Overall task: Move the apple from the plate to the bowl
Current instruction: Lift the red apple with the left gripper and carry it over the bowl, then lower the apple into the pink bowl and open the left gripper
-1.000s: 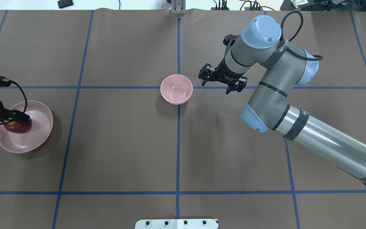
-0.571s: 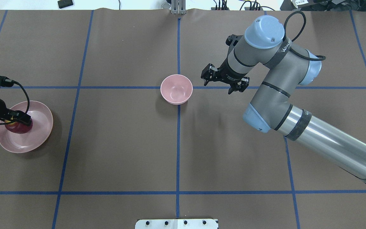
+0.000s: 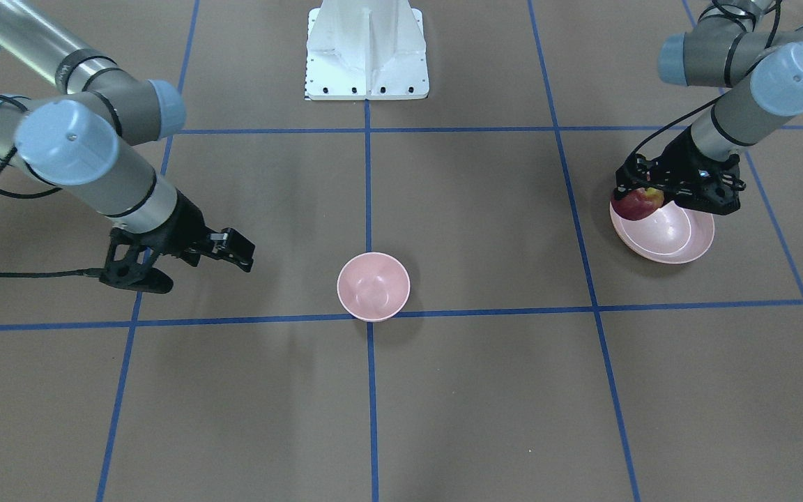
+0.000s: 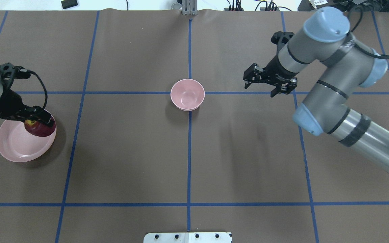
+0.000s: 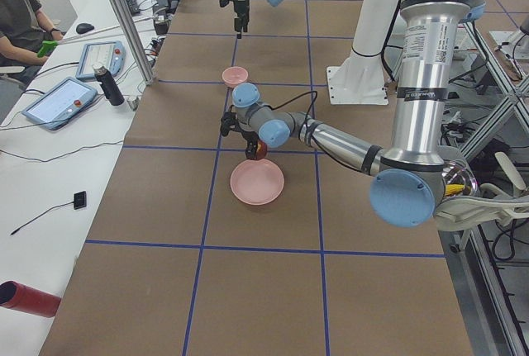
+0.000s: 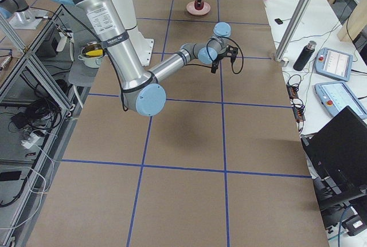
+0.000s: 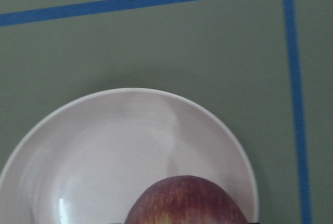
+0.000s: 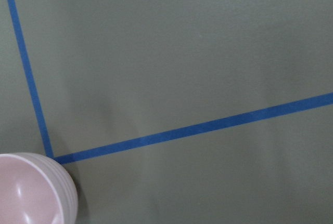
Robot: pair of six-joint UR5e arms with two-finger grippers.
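The dark red apple [image 4: 40, 129] is held in my left gripper [image 4: 36, 122], which is shut on it. It hangs a little above the pale pink plate [image 4: 15, 146], over the plate's rim on the bowl's side. The apple [image 3: 638, 203] and the plate [image 3: 670, 237] also show in the front view. The left wrist view shows the apple [image 7: 187, 203] above the plate [image 7: 104, 151]. The small deep pink bowl [image 4: 187, 95] stands empty at the table's middle. My right gripper [image 4: 268, 83] is open and empty, to the bowl's right.
Blue tape lines [image 4: 189, 152] divide the brown table cover into squares. The white robot base [image 3: 366, 52] stands at the near edge. The bowl's rim shows in a corner of the right wrist view [image 8: 31, 193].
My left gripper has lifted the apple off the plate's floor and carried it right, to the plate's rim. My right arm has swung right, away from the bowl.
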